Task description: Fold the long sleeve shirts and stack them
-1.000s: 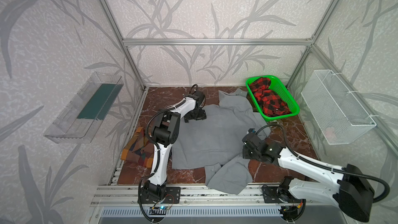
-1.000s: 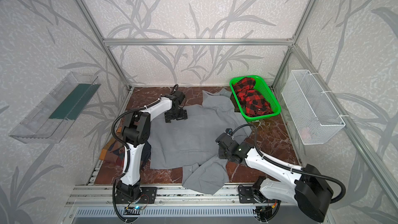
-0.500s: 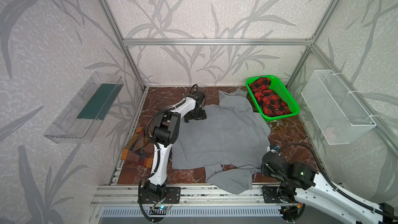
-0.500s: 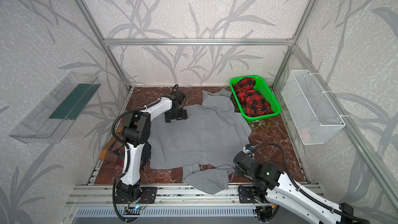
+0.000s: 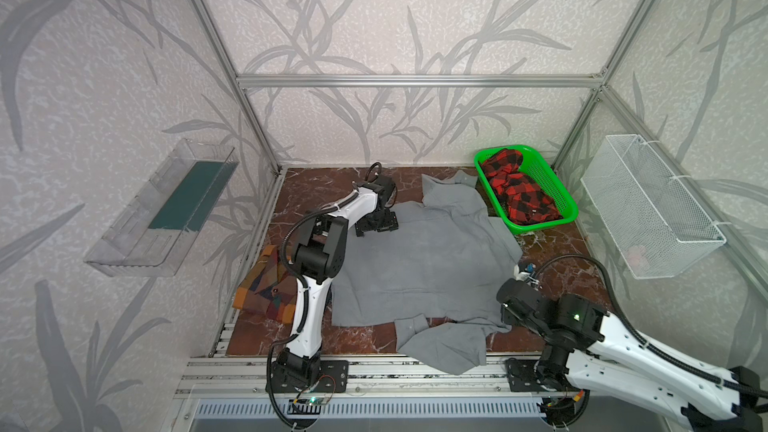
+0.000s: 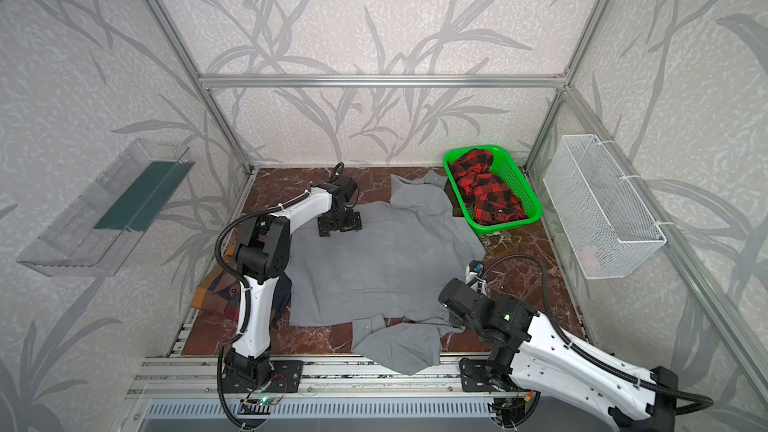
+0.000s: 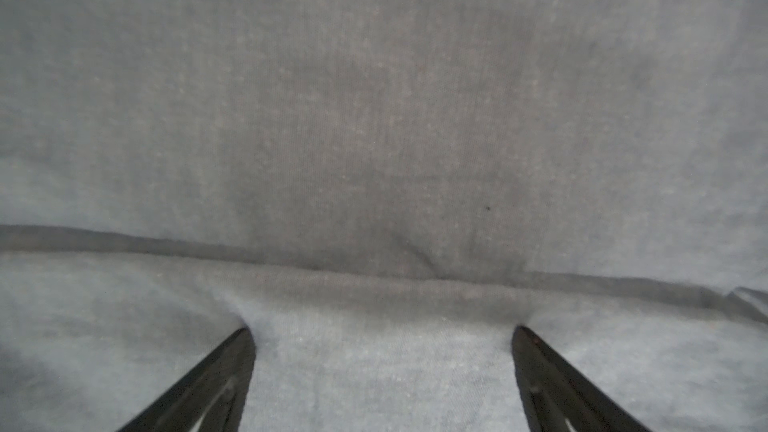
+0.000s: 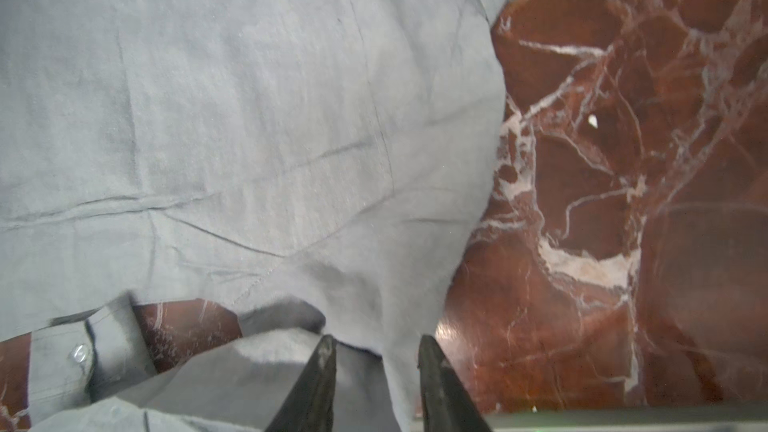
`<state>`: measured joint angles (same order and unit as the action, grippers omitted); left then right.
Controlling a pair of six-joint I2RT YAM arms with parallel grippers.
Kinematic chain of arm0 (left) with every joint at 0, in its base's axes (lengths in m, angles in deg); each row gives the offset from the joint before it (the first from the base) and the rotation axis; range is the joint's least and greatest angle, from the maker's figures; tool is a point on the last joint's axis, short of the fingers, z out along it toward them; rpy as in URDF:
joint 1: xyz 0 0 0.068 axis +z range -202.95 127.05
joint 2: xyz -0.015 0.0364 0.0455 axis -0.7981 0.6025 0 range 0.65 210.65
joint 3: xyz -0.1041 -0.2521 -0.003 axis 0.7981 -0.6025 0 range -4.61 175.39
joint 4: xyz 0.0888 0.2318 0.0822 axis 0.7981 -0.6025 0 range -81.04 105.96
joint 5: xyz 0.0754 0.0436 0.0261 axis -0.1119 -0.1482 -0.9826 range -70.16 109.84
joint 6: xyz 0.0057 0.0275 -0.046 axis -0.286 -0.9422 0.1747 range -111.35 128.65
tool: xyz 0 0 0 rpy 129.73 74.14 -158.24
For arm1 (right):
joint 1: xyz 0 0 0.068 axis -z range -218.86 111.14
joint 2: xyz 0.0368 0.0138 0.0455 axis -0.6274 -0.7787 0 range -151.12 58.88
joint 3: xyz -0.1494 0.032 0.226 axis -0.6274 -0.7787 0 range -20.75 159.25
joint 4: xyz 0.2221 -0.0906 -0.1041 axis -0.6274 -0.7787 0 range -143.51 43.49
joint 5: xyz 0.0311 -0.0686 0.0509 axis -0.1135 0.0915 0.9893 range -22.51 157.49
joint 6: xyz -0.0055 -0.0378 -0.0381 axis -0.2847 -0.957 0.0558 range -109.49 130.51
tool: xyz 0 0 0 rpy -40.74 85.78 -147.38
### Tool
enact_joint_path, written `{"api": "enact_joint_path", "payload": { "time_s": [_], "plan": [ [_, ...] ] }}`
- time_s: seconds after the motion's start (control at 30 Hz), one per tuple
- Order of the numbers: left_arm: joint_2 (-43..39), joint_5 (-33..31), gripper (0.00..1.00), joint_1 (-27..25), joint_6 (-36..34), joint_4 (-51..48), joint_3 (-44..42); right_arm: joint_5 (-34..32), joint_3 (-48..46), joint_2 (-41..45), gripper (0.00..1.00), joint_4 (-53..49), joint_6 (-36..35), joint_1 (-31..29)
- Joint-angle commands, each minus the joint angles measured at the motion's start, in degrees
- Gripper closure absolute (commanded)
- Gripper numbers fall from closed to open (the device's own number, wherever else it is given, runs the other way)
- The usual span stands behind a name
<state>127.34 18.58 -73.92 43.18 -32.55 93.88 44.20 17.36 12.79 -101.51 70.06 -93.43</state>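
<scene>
Marble table carries the grey shirt spread flat; left fingers, wide open, press its far left corner, right fingers, slightly parted, straddle its near right corner, neither gripping.

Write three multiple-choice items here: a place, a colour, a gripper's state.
1. Where is the red-and-black checked cloth?
A. in the green basket
B. in the wire basket
C. on the clear shelf

2. What colour is the spread shirt?
A. grey
B. navy
C. white

3. How is the left gripper?
A. shut on a sleeve
B. open on the cloth
C. out of view

Key: 1 A, it lies inside the green rim; 2 A, plain grey in both top views; 3 B, fingers wide apart in the left wrist view.
</scene>
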Motion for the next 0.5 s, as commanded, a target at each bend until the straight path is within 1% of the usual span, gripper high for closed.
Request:
{"api": "enact_joint_path", "payload": {
  "time_s": [0.0,0.07,0.13,0.23,0.33,0.47],
  "plan": [
    [-5.4,-0.2,0.03,-0.2,1.6,-0.5,-4.1,0.0,-1.6,-5.2,0.67,11.1,-5.6,3.0],
    [-8.9,0.2,0.03,-0.2,2.3,0.5,-6.7,5.5,-4.9,-8.6,0.67,16.1,-5.7,5.9],
    [-12.2,0.4,0.03,-0.2,2.8,1.5,-9.5,7.7,-7.0,-10.2,0.68,17.9,-4.9,6.4],
    [-16.7,1.6,0.03,-0.2,3.6,3.2,-14.1,11.3,-9.8,-9.5,0.69,17.7,-4.0,6.3],
    [-20.7,2.9,0.03,-0.2,4.6,5.1,-19.0,13.8,-13.3,-5.2,0.7,15.8,-2.3,5.5],
    [-26.1,3.6,0.03,-0.3,5.7,7.4,-25.9,13.4,-16.9,3.2,0.71,9.3,1.9,2.4]
  ]
}}
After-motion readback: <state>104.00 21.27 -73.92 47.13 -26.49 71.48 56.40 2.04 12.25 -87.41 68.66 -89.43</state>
